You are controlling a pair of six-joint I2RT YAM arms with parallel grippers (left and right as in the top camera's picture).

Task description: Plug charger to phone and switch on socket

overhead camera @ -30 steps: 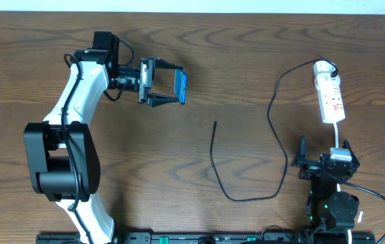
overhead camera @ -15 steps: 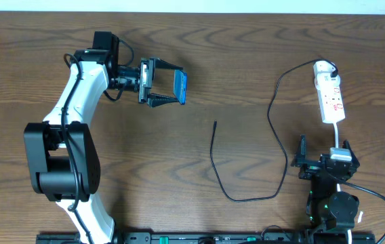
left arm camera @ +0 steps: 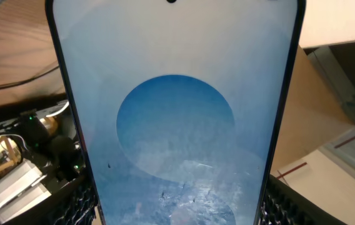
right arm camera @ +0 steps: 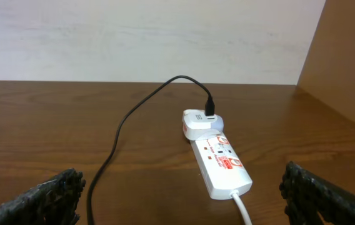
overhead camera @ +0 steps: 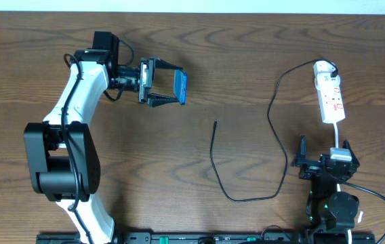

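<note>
My left gripper (overhead camera: 168, 85) is shut on the phone (overhead camera: 181, 87), held on edge above the table at the upper left. In the left wrist view the blue screen (left arm camera: 177, 119) with pale circles fills the frame between my fingers. The charger cable (overhead camera: 247, 197) lies on the table, its free plug tip (overhead camera: 215, 123) at the centre. It runs up to the white socket (overhead camera: 330, 95) at the right, which also shows in the right wrist view (right arm camera: 218, 159). My right gripper (overhead camera: 322, 165) is open and empty, just below the socket.
The socket's white lead (overhead camera: 338, 135) runs down towards my right arm base (overhead camera: 331, 207). A wooden side panel (right arm camera: 346, 69) stands at the right in the right wrist view. A pale wall (right arm camera: 146, 37) is behind the table.
</note>
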